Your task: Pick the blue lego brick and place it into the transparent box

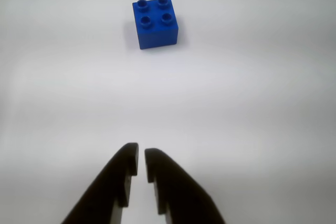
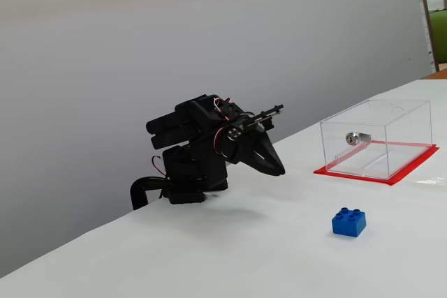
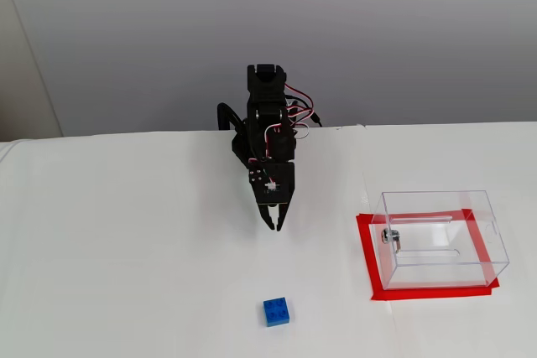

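While my gripper (image 1: 140,162) hangs above the white table (image 1: 252,103) with its fingers nearly together and empty, I see the blue lego brick (image 1: 155,23) studs-up in the wrist view's upper centre. Another fixed view puts the transparent box (image 3: 442,237) at right, well apart from the brick.

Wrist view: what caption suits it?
Nearly closed gripper faces the blue lego brick on a white table.
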`<action>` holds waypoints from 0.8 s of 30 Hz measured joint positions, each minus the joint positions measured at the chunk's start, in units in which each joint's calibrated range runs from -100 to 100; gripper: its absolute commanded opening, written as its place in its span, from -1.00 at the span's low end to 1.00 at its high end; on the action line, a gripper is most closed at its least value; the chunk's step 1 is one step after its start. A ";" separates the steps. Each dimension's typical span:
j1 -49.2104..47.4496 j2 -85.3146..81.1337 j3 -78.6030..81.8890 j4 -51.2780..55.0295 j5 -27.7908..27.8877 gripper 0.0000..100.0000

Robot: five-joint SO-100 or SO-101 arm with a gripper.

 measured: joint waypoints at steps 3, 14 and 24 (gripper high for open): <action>-1.92 0.00 0.09 -1.37 0.00 -0.97; -9.51 11.16 -6.88 -6.34 -0.29 -0.97; -7.59 22.07 -21.27 -6.60 -0.29 -0.97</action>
